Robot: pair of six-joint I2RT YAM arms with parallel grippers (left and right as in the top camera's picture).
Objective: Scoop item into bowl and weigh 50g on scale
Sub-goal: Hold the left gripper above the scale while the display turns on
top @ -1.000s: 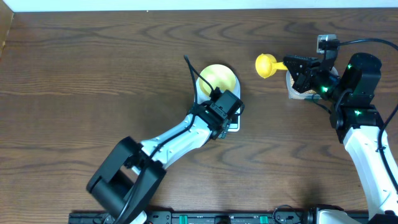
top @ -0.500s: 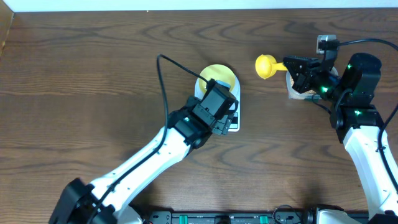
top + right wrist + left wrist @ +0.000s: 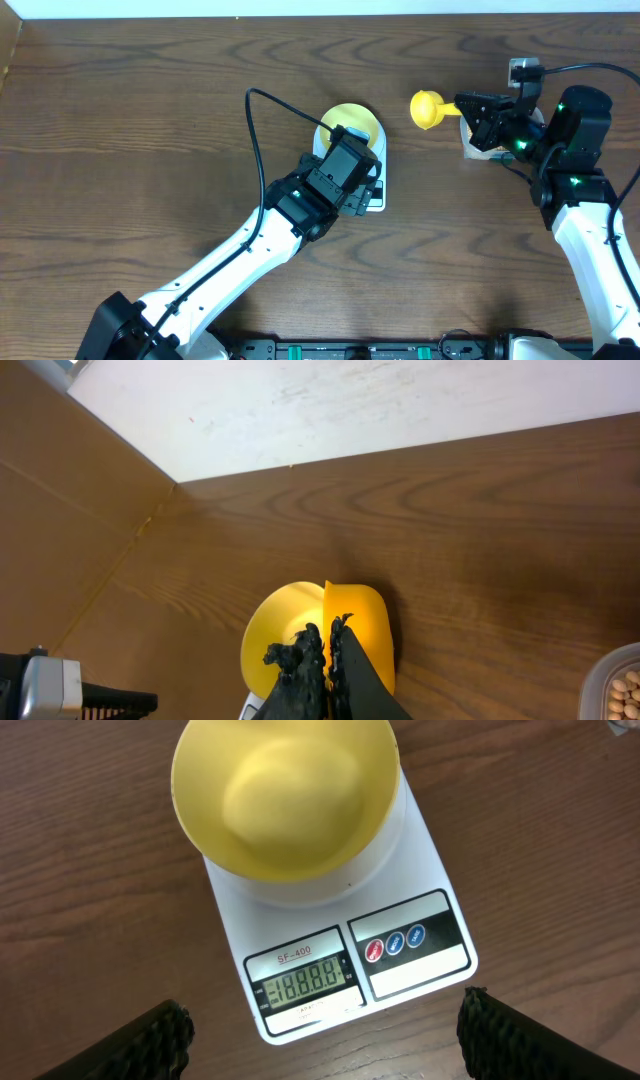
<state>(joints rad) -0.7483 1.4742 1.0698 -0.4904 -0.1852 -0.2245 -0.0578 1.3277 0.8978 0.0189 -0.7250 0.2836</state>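
Bowl (image 3: 285, 795) seen empty on scale (image 3: 335, 955), frame centre, display lit for weighing | left gripper (image 3: 325, 1025) spread wide, nothing held | right gripper (image 3: 325, 650) clamped on scoop (image 3: 315, 635), upper right, beside beans (image 3: 630, 685).

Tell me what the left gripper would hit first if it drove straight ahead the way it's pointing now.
Most likely the scale. The left gripper looks straight down at its display end, jaws spread wide to either side, with the empty bowl sitting further along the platform. How far above the scale it is can't be judged.
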